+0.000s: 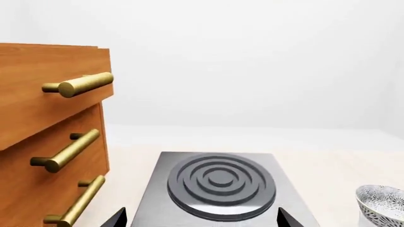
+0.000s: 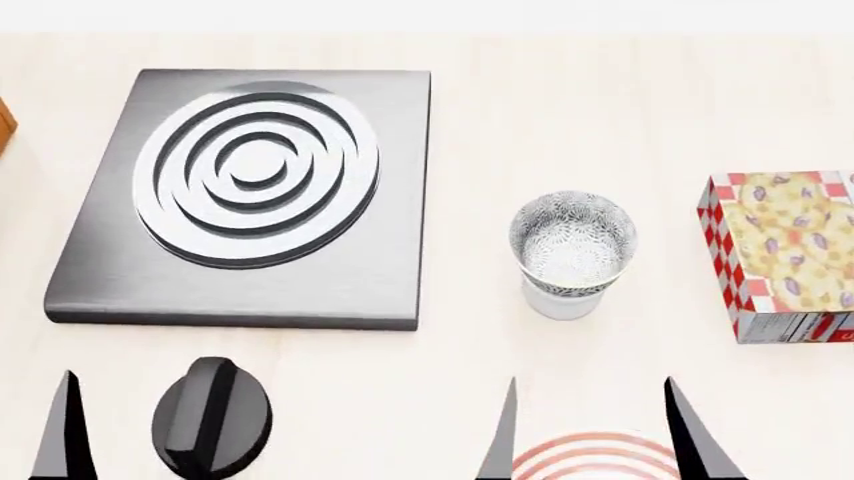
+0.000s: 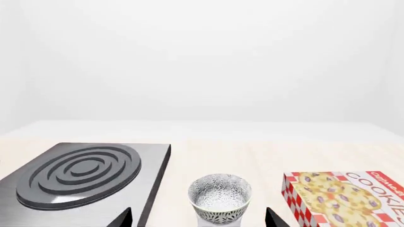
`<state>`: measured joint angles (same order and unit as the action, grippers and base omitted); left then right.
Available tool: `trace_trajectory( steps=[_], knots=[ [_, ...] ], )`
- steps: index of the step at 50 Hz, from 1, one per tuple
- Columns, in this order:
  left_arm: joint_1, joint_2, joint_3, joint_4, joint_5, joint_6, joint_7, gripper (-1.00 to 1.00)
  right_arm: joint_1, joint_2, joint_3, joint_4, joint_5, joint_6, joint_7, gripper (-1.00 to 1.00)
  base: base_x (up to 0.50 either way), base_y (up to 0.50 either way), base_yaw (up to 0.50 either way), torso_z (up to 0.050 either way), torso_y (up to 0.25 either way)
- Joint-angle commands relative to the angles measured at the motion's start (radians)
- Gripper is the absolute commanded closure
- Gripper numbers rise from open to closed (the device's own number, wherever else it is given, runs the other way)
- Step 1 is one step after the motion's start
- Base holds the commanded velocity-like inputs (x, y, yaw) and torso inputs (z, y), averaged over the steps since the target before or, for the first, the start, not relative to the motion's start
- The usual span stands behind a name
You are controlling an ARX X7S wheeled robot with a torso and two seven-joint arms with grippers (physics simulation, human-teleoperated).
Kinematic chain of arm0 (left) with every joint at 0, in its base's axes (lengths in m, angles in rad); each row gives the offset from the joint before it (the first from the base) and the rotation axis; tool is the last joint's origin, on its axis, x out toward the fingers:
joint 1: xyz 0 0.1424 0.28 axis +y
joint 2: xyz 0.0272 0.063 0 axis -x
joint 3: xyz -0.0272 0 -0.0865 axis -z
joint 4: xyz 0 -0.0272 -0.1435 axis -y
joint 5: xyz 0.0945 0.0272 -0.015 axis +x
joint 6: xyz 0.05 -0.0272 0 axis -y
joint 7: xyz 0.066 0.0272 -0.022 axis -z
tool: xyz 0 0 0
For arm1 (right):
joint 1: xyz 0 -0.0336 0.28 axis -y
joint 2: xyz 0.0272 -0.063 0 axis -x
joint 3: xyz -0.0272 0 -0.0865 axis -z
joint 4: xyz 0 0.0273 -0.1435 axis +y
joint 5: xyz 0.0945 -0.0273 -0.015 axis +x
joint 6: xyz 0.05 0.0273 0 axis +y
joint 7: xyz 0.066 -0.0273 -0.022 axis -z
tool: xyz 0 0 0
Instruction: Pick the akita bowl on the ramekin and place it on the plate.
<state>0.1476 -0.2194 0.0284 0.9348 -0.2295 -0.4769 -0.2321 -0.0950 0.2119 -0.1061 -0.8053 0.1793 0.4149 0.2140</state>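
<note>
The akita bowl, speckled grey and white, sits upright on the white ramekin just right of the stove plate. The bowl also shows in the right wrist view and at the edge of the left wrist view. Only the far arc of the red-ringed plate shows, at the bottom edge of the head view. My right gripper is open above the plate, short of the bowl, and holds nothing; the right gripper frames the bowl between its fingertips. My left gripper is open and empty, facing the stove plate.
A grey stove plate with concentric rings lies at the left, and a black knob sits in front of it. A cookie box lies right of the bowl. A wooden drawer cabinet with brass handles stands at the far left.
</note>
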Motion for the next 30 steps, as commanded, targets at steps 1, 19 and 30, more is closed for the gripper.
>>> trace_trajectory(
  steps=[1, 19, 30],
  knots=[
    [-0.011, -0.005, 0.005, -0.001, -0.005, -0.017, -0.018, -1.00, -0.001, 0.007, -0.003, 0.001, 0.005, -0.003, 0.008, -1.00, 0.00, 0.00, 0.00, 0.000, 0.000],
    [-0.002, -0.017, 0.014, 0.006, -0.002, -0.014, -0.044, -1.00, 0.000, 0.017, -0.012, 0.005, 0.010, -0.006, 0.019, -1.00, 0.00, 0.00, 0.00, 0.000, -0.036],
    [0.000, -0.020, 0.012, 0.006, -0.020, -0.013, -0.050, -1.00, -0.005, 0.024, -0.016, 0.004, 0.014, -0.020, 0.023, -1.00, 0.00, 0.00, 0.00, 0.000, 0.000]
  ],
)
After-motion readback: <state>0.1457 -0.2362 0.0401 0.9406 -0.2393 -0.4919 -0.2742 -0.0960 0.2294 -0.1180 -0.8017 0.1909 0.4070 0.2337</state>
